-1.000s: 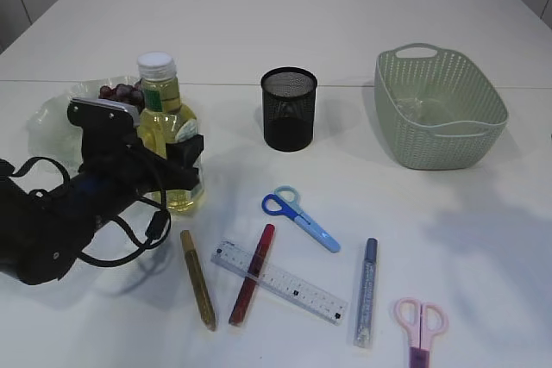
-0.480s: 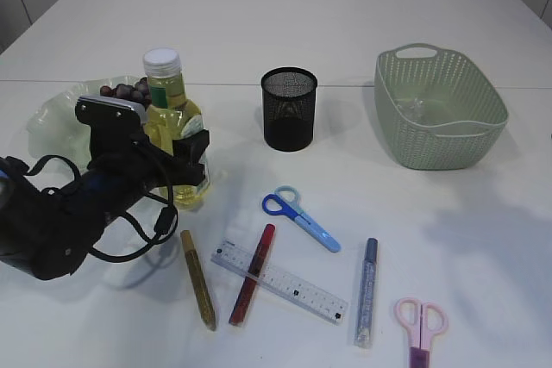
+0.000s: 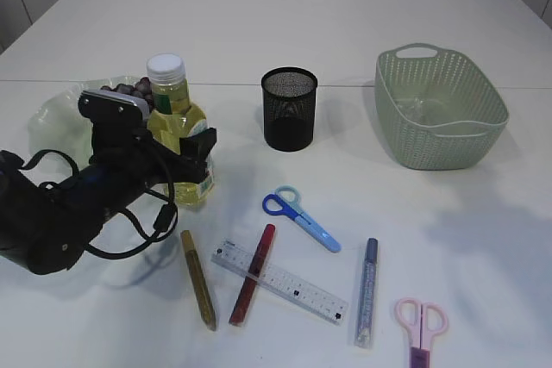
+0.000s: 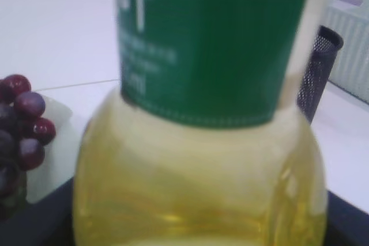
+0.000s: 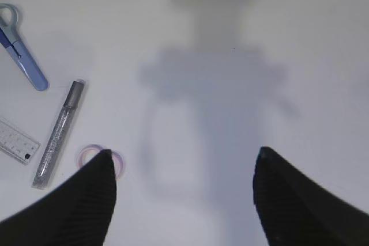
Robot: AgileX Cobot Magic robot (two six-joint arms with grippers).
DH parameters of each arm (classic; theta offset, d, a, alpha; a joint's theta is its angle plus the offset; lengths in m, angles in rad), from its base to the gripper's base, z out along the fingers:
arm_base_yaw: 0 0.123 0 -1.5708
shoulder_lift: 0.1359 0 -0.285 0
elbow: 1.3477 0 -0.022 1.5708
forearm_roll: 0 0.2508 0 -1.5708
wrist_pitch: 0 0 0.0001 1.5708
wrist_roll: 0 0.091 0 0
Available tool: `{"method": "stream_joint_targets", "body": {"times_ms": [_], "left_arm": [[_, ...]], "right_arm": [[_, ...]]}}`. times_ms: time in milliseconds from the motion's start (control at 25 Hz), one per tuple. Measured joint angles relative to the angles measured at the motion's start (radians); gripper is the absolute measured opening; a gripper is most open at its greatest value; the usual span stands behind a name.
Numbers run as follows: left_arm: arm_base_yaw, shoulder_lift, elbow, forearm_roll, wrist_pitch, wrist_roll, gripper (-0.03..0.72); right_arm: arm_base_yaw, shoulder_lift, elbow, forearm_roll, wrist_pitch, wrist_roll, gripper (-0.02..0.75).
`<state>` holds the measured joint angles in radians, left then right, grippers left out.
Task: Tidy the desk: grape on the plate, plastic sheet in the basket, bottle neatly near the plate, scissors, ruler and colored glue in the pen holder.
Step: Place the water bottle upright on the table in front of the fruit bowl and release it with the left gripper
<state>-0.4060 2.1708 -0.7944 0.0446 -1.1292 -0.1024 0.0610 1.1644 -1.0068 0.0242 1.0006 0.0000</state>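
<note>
At desk's left edge, left tool spread around bottle; right tool spread, hovering.

The bottle is clear glossy plastic. The pen holder is black metal mesh. The basket looks like matt woven plastic.

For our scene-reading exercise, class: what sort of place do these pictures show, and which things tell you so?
Probably a desk or tabletop set up for a tidying exercise: a plain white table holding stationery, such as a mesh pen holder, a ruler and blue scissors, with a robot arm working at it.
</note>
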Motion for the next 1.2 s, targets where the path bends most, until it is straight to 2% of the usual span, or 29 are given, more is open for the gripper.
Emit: {"method": "stream_joint_targets", "body": {"times_ms": [480,760,960,1200], "left_arm": [[0.0,-0.081,0.0,0.015,-0.009,-0.002,0.599],[0.0,-0.215,0.0,0.047,-0.004,-0.002,0.596],[0.0,-0.345,0.0,0.049,0.141,-0.002,0.592],[0.0,-0.525,0.002,0.02,0.419,-0.002,0.581]], "right_arm": [[0.0,0.0,0.0,-0.006,0.0,0.0,0.575],[0.0,0.0,0.0,-0.008,0.0,0.0,0.575],[0.0,0.0,0.0,-0.01,0.0,0.0,0.575],[0.0,0.0,0.0,-0.015,0.0,0.0,0.575]]}}
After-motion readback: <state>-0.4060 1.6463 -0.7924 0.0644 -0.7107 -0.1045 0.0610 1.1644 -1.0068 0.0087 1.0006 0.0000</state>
